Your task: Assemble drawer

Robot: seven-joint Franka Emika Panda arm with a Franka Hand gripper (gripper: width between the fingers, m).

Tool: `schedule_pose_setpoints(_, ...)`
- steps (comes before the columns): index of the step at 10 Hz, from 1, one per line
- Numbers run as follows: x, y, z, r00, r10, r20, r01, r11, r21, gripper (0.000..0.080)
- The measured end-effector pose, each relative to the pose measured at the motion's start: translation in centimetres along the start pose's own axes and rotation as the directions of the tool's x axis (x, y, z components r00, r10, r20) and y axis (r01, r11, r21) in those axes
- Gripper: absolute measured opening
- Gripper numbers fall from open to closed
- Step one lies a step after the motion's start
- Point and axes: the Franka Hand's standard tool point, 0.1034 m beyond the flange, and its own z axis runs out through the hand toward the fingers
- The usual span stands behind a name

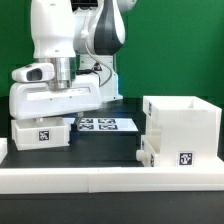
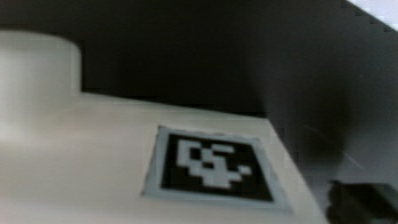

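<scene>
A small white drawer tray (image 1: 42, 133) with a black-and-white tag lies on the table at the exterior view's left. My gripper (image 1: 50, 120) is lowered right onto it, and one dark fingertip shows at its right end. In the wrist view the tray's tagged face (image 2: 214, 165) fills the frame, blurred and very close. One dark finger (image 2: 368, 203) shows far out at the edge, apart from the tag; the other finger is hidden. The jaws look spread. The tall cube-like shell (image 1: 182, 125) stands at the right, tag facing front. A second tray (image 1: 147, 150) sits at the shell's left side.
The marker board (image 1: 105, 124) lies flat between the tray and the shell. The long low white border rail (image 1: 100, 180) runs along the front. The arm's white body stands over the left half of the table, with a green wall behind.
</scene>
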Motion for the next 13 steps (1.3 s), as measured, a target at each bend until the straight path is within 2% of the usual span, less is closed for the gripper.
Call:
schedule_pose_setpoints(2,0.0,0.0,0.0,1.0,0.0,0.0,0.0,1.0,0.0,0.0276)
schedule_pose_setpoints(3,0.0,0.0,0.0,1.0,0.0,0.0,0.0,1.0,0.0,0.0276)
schedule_pose_setpoints(4,0.1,-0.1,0.0,1.0,0.001,0.0,-0.001,1.0,0.0,0.0072)
schedule_pose_setpoints(5,0.2,-0.2,0.0,1.0,-0.003,-0.001,0.003,1.0,0.001,0.0041)
schedule_pose_setpoints(8,0.8,-0.9,0.0,1.0,-0.011,-0.001,0.011,1.0,0.003,0.0041)
schedule_pose_setpoints(10,2.7,-2.2,-0.7,1.0,-0.015,-0.008,0.015,1.0,0.004,0.0041)
schedule_pose_setpoints(13,6.8,-3.4,-3.2,0.993,-0.114,-0.01,0.114,0.993,0.013,0.0041)
